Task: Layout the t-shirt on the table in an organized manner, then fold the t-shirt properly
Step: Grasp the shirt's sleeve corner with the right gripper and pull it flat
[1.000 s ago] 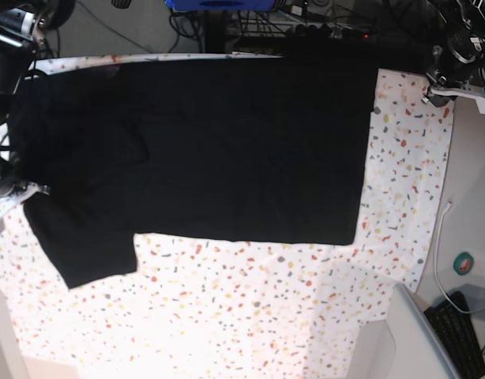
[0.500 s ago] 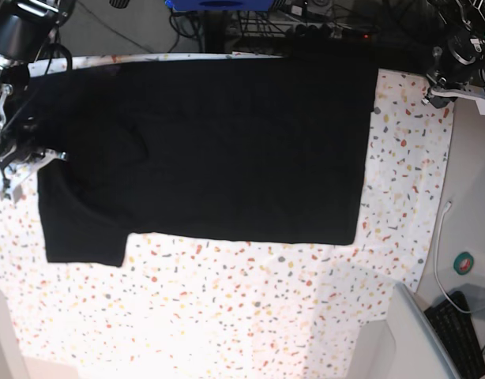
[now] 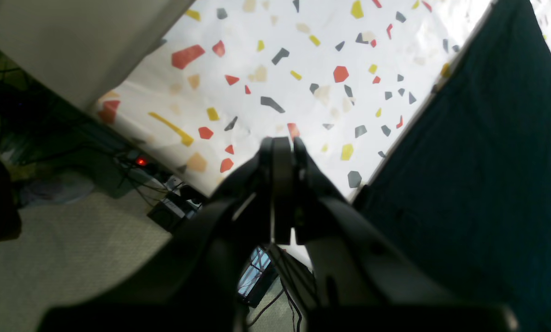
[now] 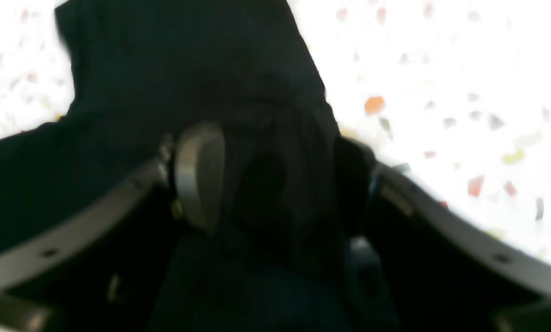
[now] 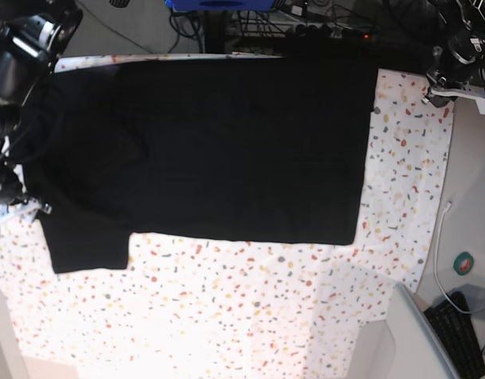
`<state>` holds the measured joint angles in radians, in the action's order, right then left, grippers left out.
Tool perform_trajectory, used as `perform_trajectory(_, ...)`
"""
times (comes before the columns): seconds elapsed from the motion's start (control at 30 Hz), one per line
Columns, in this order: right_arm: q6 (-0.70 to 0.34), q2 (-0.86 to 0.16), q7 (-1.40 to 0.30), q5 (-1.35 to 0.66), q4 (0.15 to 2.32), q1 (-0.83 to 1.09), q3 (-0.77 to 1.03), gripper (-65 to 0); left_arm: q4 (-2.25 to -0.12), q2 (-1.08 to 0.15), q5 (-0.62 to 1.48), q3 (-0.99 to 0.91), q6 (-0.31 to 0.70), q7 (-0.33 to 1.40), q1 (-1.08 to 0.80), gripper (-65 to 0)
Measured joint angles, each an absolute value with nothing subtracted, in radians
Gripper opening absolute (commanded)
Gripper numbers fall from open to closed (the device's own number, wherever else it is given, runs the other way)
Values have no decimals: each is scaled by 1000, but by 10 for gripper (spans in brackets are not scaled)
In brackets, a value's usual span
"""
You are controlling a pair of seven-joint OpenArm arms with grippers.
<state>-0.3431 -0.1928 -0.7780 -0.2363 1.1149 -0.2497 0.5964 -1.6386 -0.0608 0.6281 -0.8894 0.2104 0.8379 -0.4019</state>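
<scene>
The black t-shirt (image 5: 227,150) lies spread flat across the speckled table (image 5: 227,316), with one short sleeve (image 5: 84,245) pointing toward the near left. My right gripper (image 5: 25,204) is at the shirt's left edge by that sleeve. In the right wrist view its jaws (image 4: 275,180) stand open, and blurred black cloth (image 4: 187,69) lies between the fingers (image 4: 199,175). My left gripper (image 5: 444,91) hovers off the shirt's far right corner. In the left wrist view it (image 3: 280,143) is shut on nothing over bare table (image 3: 303,69), the shirt edge (image 3: 487,161) to its right.
A plain grey-white surface at the right holds a white cable (image 5: 440,237), a green round object (image 5: 464,263) and a keyboard (image 5: 464,332). A grey panel (image 5: 408,339) leans at the near right. Cables and gear lie on the floor beyond the far edge (image 5: 306,28).
The skewed left sleeve has been pulled straight and now lies square on the table. My right gripper moved along the shirt's left edge, then opened its jaws. The left arm has not moved.
</scene>
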Motion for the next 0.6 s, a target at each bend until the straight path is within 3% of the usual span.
perform_trajectory(0.2,-329,-292,-498,-236,651,-440,431,-287,-1639,-66,630,-891,211,839,-404,-650)
perform_trajectory(0.33,-232,-323,-321,-237,432,-511,297,-284,-1639,-78,632,-890,211,838,-419,-650)
perform_trajectory(0.6,-200,-327,-249,-237,384,-516,207,-285,-1639,-87,630,-891,211,838,-427,-650)
